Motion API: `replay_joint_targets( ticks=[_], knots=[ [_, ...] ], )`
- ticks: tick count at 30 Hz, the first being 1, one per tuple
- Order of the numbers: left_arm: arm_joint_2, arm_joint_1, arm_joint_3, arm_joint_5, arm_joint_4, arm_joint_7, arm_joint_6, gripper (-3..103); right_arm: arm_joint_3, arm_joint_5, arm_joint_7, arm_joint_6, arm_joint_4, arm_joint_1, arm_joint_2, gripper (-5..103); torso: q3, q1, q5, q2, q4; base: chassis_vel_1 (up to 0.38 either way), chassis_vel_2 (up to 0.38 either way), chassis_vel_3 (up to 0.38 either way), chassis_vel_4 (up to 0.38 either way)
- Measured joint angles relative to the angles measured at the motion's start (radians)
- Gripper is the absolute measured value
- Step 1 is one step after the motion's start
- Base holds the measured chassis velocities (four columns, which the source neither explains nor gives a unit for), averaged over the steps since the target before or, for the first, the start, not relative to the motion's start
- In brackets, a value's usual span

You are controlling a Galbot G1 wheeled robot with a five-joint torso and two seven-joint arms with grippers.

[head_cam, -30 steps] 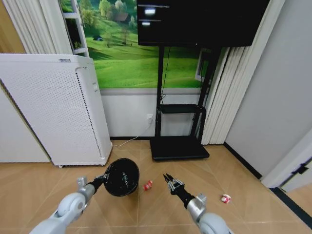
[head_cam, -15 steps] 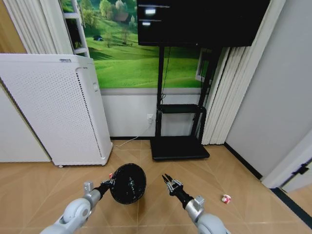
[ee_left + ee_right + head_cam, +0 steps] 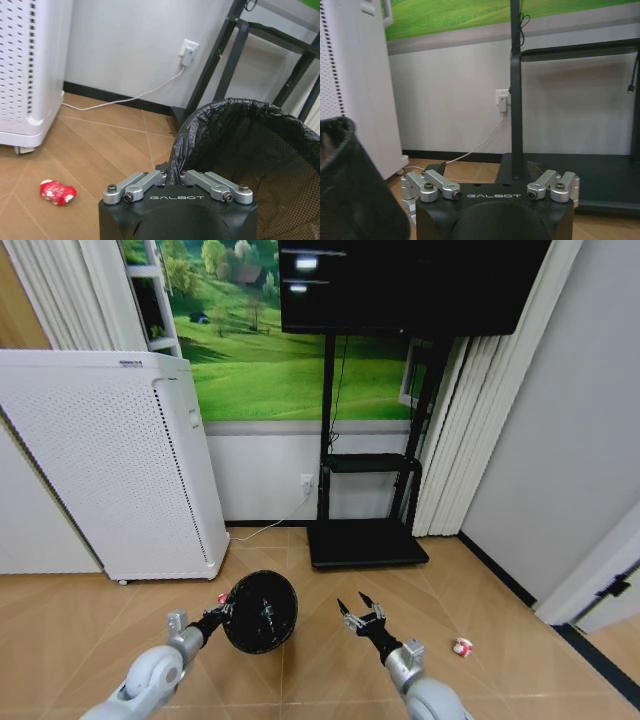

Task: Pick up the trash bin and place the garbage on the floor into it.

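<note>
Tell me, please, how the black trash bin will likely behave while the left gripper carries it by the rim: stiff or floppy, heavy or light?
The trash bin probably is light: the left gripper holds it up by one pinch at the rim. Its mesh wall looks stiff, but the black bag liner seems floppy and slippery, so it may tilt or slip.

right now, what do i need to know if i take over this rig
Left tool: shut on the rim of the trash bin, held off the floor, tipped.
Right tool: open, holding nothing, beside the bin.
One red-and-white piece lies on the floor by the bin's left; another red-and-white scrap lies to the right.
Done: bin picked up.
Left: both visible pieces go in.
</note>
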Motion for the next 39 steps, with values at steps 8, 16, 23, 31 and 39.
replay_joint_targets(
  ticks=[8, 16, 23, 31, 39],
  knots=[
    [-0.028, 0.105, -0.113, -0.062, -0.109, -0.201, 0.054, 3, 0.056, -0.018, 0.006, -0.025, -0.009, -0.019, 0.037, 100, 0.000, 0.000, 0.0002, 0.000, 0.0005, 0.000, 0.000, 0.000, 0.000],
    [-0.078, 0.214, -0.257, -0.144, -0.182, -0.357, 0.120, 3, 0.091, -0.043, 0.012, -0.025, -0.010, -0.051, 0.101, 100, 0.000, 0.000, 0.0000, 0.000, -0.0001, 0.032, 0.048, -0.040, -0.041],
    [-0.155, 0.369, -0.470, -0.185, -0.224, -0.374, 0.140, 3, 0.087, -0.083, 0.013, -0.029, -0.048, -0.041, 0.186, 100, 0.000, 0.000, -0.0001, 0.000, 0.0001, 0.160, 0.161, -0.169, -0.155],
    [-0.196, 0.427, -0.549, -0.190, -0.206, -0.366, 0.143, 3, 0.072, -0.122, 0.009, -0.028, -0.117, -0.001, 0.231, 100, 0.000, 0.000, 0.0001, 0.000, 0.0001, 0.270, 0.279, -0.274, -0.273],
    [-0.212, 0.432, -0.545, -0.182, -0.214, -0.365, 0.140, 3, 0.050, -0.128, 0.009, -0.028, -0.141, 0.011, 0.243, 100, 0.000, 0.000, -0.0006, 0.000, 0.0001, 0.341, 0.361, -0.361, -0.355]
  ],
)
